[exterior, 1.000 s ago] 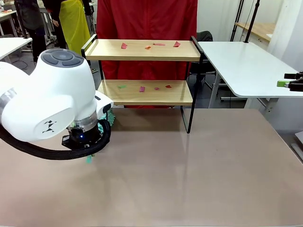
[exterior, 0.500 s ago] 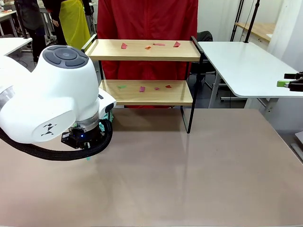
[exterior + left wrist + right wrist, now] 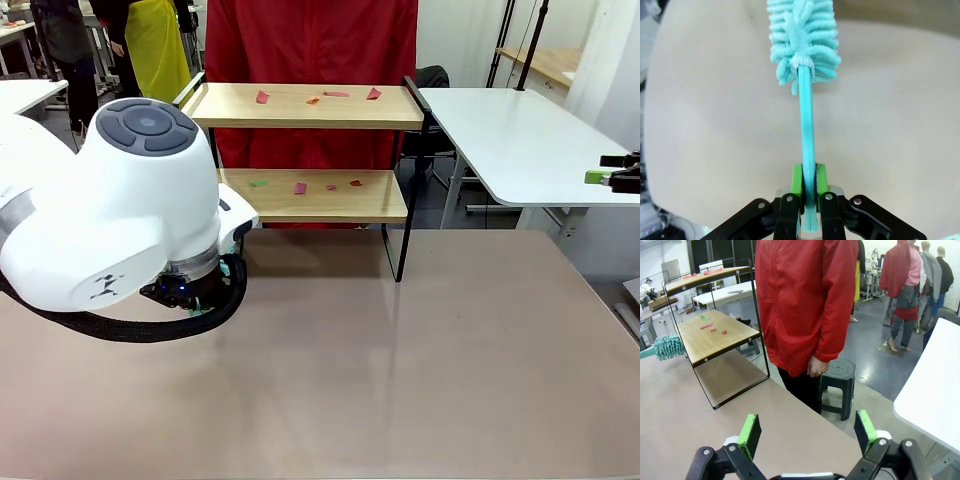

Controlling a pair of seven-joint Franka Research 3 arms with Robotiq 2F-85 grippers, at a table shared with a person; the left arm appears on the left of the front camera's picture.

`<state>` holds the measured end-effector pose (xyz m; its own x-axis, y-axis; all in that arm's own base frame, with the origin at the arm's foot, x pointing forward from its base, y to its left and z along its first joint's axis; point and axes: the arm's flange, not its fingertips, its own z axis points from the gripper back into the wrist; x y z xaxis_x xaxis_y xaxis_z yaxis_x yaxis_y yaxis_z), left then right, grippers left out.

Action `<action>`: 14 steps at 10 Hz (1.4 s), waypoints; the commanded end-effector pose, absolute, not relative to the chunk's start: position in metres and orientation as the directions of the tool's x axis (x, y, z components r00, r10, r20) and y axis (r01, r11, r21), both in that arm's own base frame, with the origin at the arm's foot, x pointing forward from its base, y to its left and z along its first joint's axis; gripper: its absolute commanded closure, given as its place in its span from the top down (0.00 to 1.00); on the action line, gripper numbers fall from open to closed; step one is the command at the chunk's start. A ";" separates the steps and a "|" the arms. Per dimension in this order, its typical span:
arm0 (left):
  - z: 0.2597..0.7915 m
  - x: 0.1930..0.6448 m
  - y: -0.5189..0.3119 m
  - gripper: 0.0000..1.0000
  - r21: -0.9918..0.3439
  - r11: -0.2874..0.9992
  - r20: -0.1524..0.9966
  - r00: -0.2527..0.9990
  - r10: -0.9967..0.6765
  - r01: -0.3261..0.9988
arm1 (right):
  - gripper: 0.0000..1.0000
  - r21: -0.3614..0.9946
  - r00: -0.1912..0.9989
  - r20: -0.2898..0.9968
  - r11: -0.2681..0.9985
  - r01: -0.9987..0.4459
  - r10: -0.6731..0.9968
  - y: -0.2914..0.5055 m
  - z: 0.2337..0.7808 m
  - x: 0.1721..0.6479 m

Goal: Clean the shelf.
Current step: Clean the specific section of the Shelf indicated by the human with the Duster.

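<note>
The small two-tier shelf (image 3: pixel 385 112) of light wooden boards in a thin black metal frame stands just in front of a person in a red jacket (image 3: pixel 310 40), with small red, pink and green paper scraps (image 3: pixel 299 187) lying on both boards. Near the shelf's left end and lower than it, the left gripper (image 3: pixel 809 177) pinches the flat handle of a teal chenille duster (image 3: pixel 805 100) between its pads. The right gripper (image 3: pixel 807 432) waits well off to the shelf's right, jaws spread and empty. The step looks like carrying the duster to the shelf. Since the grip sits near the handle's end, it probably calls for light pressure, fibres laid flat on a board, one steady sweep toward the open front edge, and the handle kept clear of the frame's posts.
</note>
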<state>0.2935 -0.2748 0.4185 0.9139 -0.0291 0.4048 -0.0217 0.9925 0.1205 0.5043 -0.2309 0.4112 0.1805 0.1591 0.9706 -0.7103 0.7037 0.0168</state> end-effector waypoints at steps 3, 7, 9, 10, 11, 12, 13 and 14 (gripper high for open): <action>0.431 0.273 -0.279 0.13 0.114 0.985 0.461 0.872 -0.165 0.126 | 1.00 0.025 0.197 0.967 0.716 -0.698 0.159 -0.227 0.415 0.505; 0.446 0.264 -0.273 0.13 0.038 0.925 0.321 0.872 -0.369 0.378 | 1.00 0.025 0.197 0.967 0.716 -0.698 0.159 -0.227 0.415 0.505; 0.454 0.261 -0.264 0.13 -0.039 0.850 0.296 0.819 -0.492 0.525 | 1.00 0.025 0.197 0.967 0.716 -0.698 0.159 -0.227 0.415 0.505; 0.455 0.258 -0.257 0.13 -0.085 0.809 0.285 0.792 -0.540 0.582 | 1.00 0.025 0.197 0.967 0.716 -0.698 0.159 -0.227 0.415 0.505; 0.458 0.255 -0.248 0.13 -0.120 0.771 0.267 0.769 -0.582 0.625 | 1.00 0.025 0.197 0.967 0.716 -0.698 0.159 -0.227 0.415 0.505; 0.461 0.252 -0.240 0.13 -0.149 0.742 0.249 0.751 -0.612 0.654 | 1.00 0.025 0.197 0.967 0.716 -0.698 0.159 -0.227 0.415 0.505; 0.467 0.247 -0.228 0.13 -0.195 0.702 0.259 0.726 -0.637 0.685 | 1.00 0.025 0.197 0.967 0.716 -0.698 0.159 -0.227 0.415 0.505; 0.474 0.241 -0.217 0.13 -0.238 0.671 0.272 0.711 -0.648 0.702 | 1.00 0.025 0.197 0.967 0.716 -0.698 0.159 -0.227 0.415 0.505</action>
